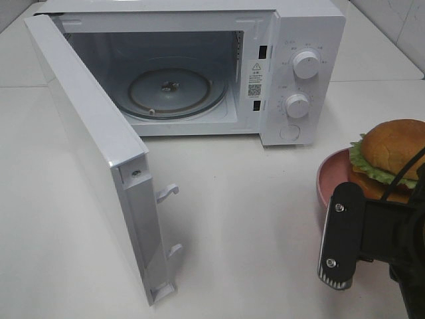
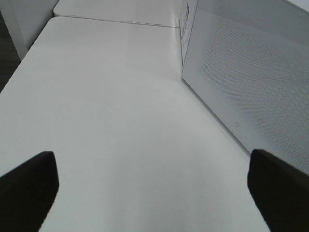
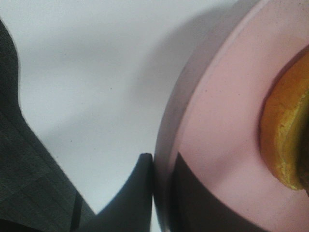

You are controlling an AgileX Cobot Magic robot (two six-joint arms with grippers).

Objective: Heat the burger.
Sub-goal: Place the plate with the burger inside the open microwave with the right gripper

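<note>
Right claw: clamped on plate rim.
Left claw: apart, empty.
Advice: lift level so the burger stays seated.

- Light: bright, diffuse, from above.
- Shadows: soft grey beside door and plate.
- Focus: wrist views soft; near fingers blurred, dark.
</note>
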